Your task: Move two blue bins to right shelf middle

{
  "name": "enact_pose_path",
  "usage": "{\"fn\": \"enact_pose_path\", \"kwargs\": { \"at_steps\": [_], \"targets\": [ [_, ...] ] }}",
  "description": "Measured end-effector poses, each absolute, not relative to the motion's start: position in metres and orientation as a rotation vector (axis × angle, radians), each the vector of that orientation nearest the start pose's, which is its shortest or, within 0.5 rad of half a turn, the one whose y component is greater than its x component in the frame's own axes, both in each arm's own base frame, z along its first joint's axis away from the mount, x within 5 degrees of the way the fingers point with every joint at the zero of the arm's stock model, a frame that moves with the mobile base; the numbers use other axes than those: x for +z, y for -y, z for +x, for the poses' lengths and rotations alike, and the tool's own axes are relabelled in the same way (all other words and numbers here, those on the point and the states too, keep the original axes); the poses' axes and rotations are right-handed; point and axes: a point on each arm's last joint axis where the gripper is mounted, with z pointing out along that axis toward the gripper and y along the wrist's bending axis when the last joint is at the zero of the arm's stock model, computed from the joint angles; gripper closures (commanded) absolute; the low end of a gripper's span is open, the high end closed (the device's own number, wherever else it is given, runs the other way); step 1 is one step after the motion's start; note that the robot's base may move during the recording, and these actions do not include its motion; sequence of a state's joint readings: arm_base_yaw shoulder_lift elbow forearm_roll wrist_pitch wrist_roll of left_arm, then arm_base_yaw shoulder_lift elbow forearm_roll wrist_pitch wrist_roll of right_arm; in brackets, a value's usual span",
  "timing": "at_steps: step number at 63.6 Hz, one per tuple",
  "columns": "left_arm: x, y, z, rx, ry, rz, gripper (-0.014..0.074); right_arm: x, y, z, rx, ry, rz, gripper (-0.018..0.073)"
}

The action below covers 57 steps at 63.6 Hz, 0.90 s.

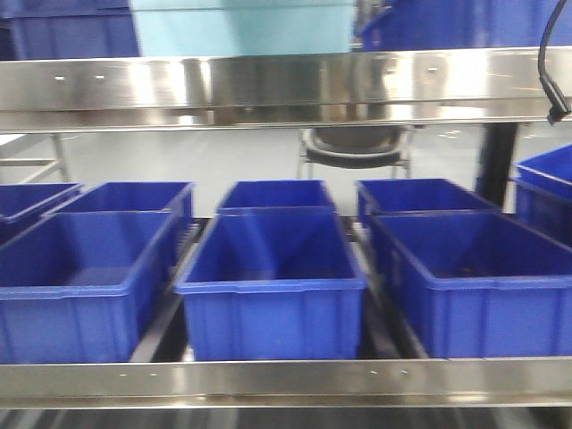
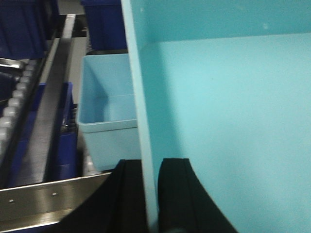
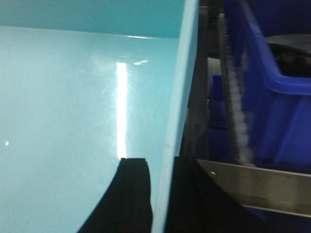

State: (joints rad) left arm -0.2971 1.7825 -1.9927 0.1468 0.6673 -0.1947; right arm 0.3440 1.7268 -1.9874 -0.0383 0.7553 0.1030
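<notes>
Pinching opposite walls of the pale blue bin [image 1: 241,27], the left gripper [image 2: 150,166] and right gripper [image 3: 159,164] each hold it in narrow jaws. It hangs at twelve o'clock in the front view, above the steel shelf rail [image 1: 268,85]. A second pale bin [image 2: 107,111] sits at ten o'clock from the left wrist.

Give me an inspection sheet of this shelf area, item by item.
Surface: steel shelf rail, rollers between bins.
Job's things: light blue bin raised at top shelf level; second light blue bin on the shelf beyond.
Clutter: dark blue bins in rows on the shelf below.
Grippers: left gripper and right gripper, fingers clamped astride opposite walls of the raised bin.
Cables: black cable hanging upper right.
Surroundings: chair behind the shelf.
</notes>
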Motion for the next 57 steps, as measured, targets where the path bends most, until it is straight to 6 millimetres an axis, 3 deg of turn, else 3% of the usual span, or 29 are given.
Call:
{"fn": "enact_pose_path", "kwargs": {
  "at_steps": [57],
  "targets": [
    [0.4533,0.1135,0.3993,-0.161,-1.931,0.151,0.0707,0.466,-0.1306,0.3715,0.246,-1.97,-0.249,0.0713]
  ]
}}
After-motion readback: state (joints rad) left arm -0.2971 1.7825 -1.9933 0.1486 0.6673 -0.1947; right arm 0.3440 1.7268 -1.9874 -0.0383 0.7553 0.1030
